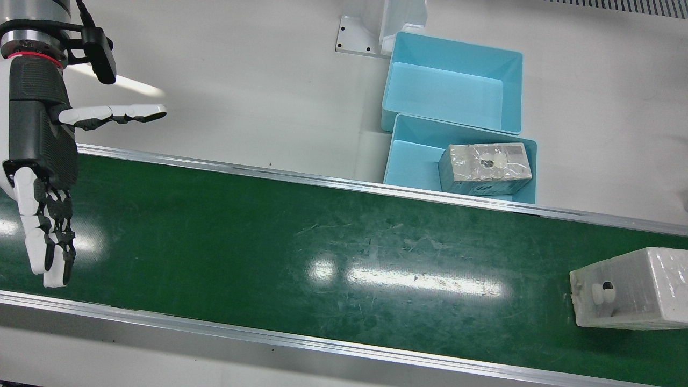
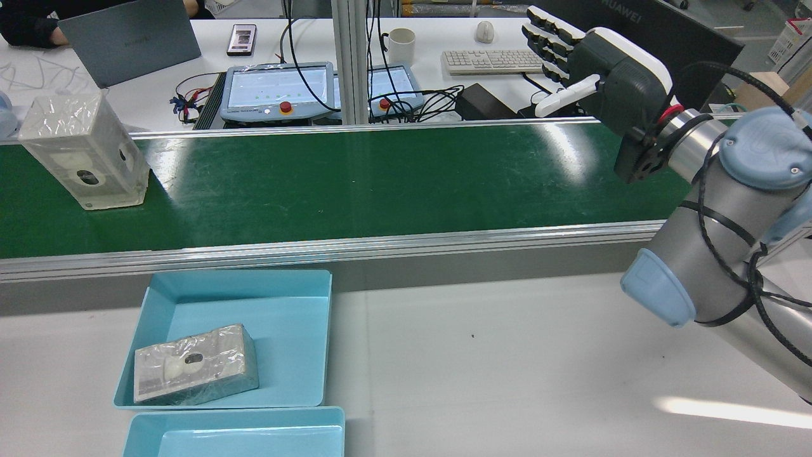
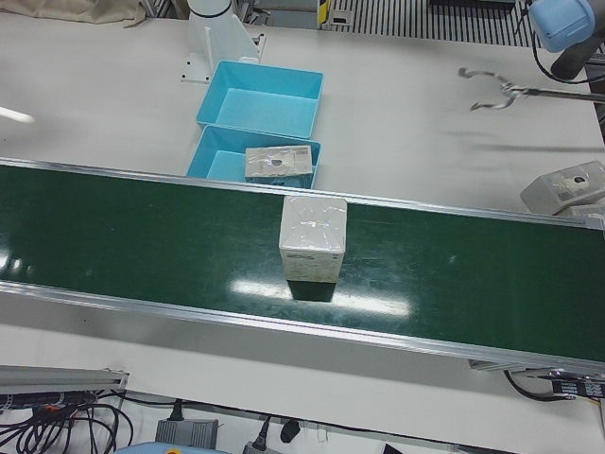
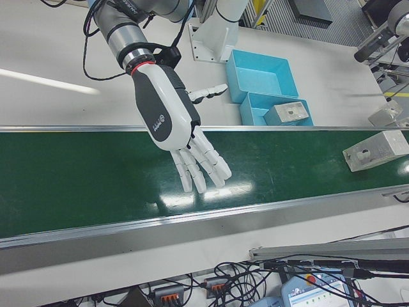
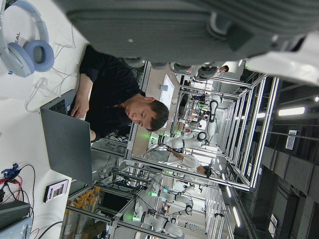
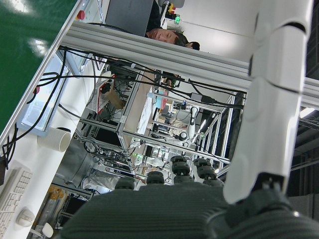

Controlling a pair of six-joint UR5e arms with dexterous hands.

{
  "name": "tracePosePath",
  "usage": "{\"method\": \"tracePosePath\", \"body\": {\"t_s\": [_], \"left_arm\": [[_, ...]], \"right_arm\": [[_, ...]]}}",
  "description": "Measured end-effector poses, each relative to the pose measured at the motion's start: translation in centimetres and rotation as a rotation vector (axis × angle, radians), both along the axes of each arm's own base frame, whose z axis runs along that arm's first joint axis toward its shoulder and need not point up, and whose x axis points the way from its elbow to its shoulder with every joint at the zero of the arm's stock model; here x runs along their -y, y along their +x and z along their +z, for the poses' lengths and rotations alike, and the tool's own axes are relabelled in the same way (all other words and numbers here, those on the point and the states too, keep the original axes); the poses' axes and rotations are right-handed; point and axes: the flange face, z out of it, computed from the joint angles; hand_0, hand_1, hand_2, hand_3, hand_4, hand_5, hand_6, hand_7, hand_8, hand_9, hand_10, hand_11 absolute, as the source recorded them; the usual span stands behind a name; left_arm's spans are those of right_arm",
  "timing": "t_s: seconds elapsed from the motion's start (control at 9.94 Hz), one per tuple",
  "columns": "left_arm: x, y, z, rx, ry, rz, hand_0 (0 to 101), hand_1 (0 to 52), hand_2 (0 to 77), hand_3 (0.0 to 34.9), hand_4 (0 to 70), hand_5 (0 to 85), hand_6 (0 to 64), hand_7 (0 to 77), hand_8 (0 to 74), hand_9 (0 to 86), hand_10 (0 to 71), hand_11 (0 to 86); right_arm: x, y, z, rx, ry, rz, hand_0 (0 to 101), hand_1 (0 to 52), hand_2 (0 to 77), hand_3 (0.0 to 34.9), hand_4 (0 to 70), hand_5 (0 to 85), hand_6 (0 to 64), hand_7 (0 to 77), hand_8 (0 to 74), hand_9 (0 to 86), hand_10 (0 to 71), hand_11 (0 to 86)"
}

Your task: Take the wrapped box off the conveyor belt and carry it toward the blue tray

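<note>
A clear-wrapped white box (image 1: pixel 629 295) stands upright on the green conveyor belt (image 1: pixel 322 236), also seen in the rear view (image 2: pixel 82 152) and the left-front view (image 3: pixel 314 238). My right hand (image 1: pixel 40 161) hovers open over the belt's opposite end, fingers spread and holding nothing (image 2: pixel 602 63) (image 4: pixel 172 121). It is far from the box. A blue tray (image 1: pixel 408 161) beside the belt holds another wrapped box (image 1: pixel 485 167). My left hand (image 5: pixel 164 25) shows only as a dark palm edge in its own view, with nothing in it.
A second blue tray (image 1: pixel 457 80) sits behind the first, with an arm pedestal (image 1: pixel 376 32) next to it. A third wrapped box (image 3: pixel 567 189) lies beside the belt. Beyond the belt are teach pendants (image 2: pixel 279 89), a keyboard (image 2: pixel 488 60), a mug (image 2: pixel 401 44) and a laptop (image 2: pixel 133 38).
</note>
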Motion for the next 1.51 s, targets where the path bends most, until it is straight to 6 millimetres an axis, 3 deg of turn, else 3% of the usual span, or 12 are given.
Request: {"method": "tracePosePath", "body": {"t_s": [0.1,0.2,1.51], "left_arm": [[0.0,0.0,0.0,0.0,0.0,0.0,0,0.0,0.5,0.0,0.0,1.1,0.0,0.0,0.0,0.0,0.0,0.0],[0.0,0.0,0.0,0.0,0.0,0.0,0,0.0,0.5,0.0,0.0,1.1,0.0,0.0,0.0,0.0,0.0,0.0],[0.0,0.0,0.0,0.0,0.0,0.0,0,0.0,1.1,0.0,0.0,1.1,0.0,0.5,0.0,0.0,0.5,0.0]], "right_arm": [[-0.1,-0.2,-0.1,0.007,0.002,-0.004,46,11.5,5.5,8.4,3.3,3.3,0.0,0.0,0.5,1.1,0.0,1.6],[-0.2,-0.3,-0.2,0.012,0.004,-0.007,46,11.5,6.0,0.0,3.3,2.2,0.0,0.0,0.5,1.6,0.0,1.6],[-1.5,0.5,-1.5,0.068,0.029,-0.024,45,10.4,9.3,0.0,7.1,2.7,0.0,0.0,0.0,1.6,0.0,1.6]]}}
